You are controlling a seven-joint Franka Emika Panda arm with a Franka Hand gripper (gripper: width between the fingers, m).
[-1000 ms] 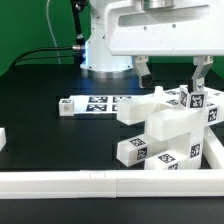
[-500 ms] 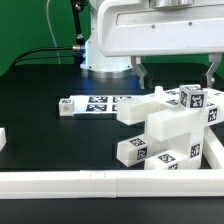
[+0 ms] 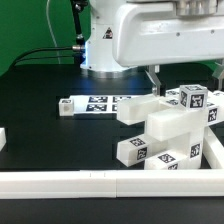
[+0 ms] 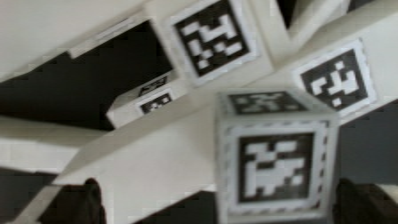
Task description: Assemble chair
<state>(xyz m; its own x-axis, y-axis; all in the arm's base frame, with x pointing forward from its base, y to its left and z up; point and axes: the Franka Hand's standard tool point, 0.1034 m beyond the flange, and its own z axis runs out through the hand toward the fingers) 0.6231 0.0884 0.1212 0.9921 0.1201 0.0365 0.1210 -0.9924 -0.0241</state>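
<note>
The chair parts [image 3: 168, 128] lie stacked at the exterior view's right: chunky white slabs and blocks with black-and-white tags. A tagged block [image 3: 195, 98] tops the stack. My gripper [image 3: 186, 73] hangs just above it, open and empty, with a finger [image 3: 153, 76] on each side. In the wrist view the tagged block [image 4: 276, 150] stands between the two dark fingertips [image 4: 80, 205], with tagged slabs [image 4: 214, 40] beyond it. My gripper [image 4: 222, 208] touches nothing there.
The marker board [image 3: 95, 104] lies flat behind the stack at the middle. A long plain white rail [image 3: 100, 182] runs along the front and turns up the right side. A small white piece [image 3: 2, 138] sits at the left edge. The robot base [image 3: 100, 50] stands behind.
My gripper has shifted toward the exterior view's right, so that it now straddles the top tagged block. The chair parts have not moved.
</note>
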